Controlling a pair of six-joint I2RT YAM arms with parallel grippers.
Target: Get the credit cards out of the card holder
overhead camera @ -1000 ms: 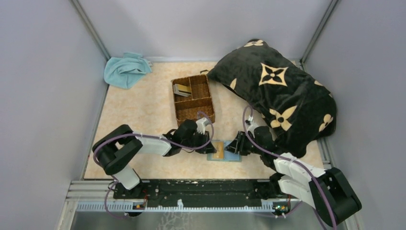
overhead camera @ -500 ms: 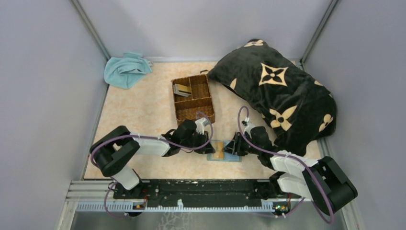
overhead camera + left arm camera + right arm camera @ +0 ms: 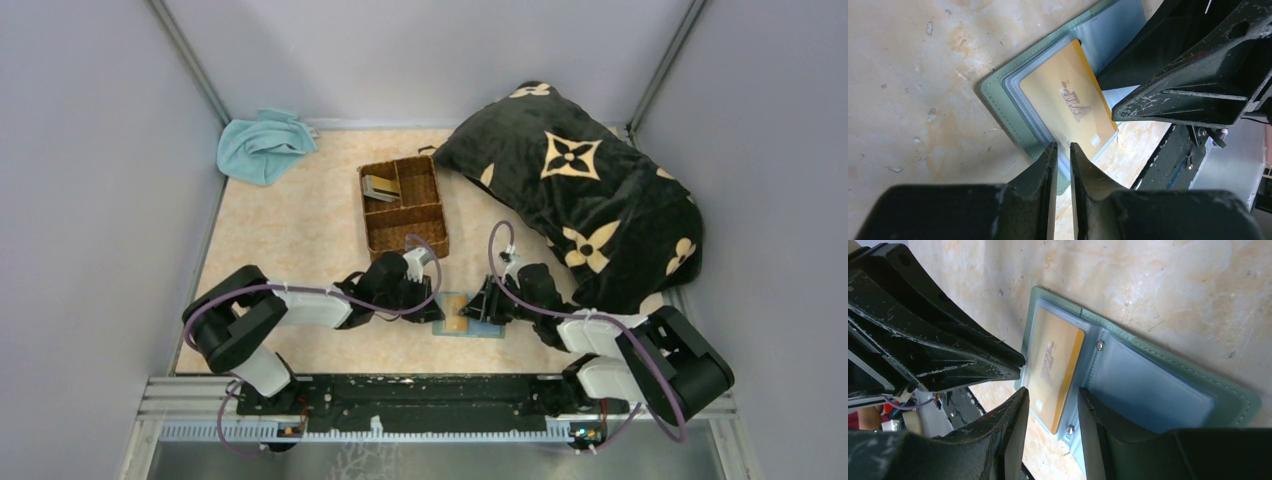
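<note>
The grey-green card holder (image 3: 487,327) lies open on the table between my two grippers, pale blue pockets up. A tan-gold credit card (image 3: 457,318) sticks partway out of its left pocket. My left gripper (image 3: 432,311) is shut, its tips at the holder's left edge (image 3: 998,100) beside the gold card (image 3: 1068,105). My right gripper (image 3: 484,308) is open, its fingers either side of the gold card's near corner (image 3: 1053,365), over the holder's spine (image 3: 1158,385). More cards (image 3: 380,187), grey and tan, lie in the wicker basket's back-left compartment.
The brown wicker basket (image 3: 441,205) stands just behind the left gripper. A large black pillow (image 3: 580,190) with tan flowers fills the right side, close to the right arm. A light-blue towel (image 3: 262,143) lies in the back left corner.
My right arm has shifted left, bringing its gripper closer over the card holder. The left gripper has edged slightly left; the holder and gold card stay in place.
</note>
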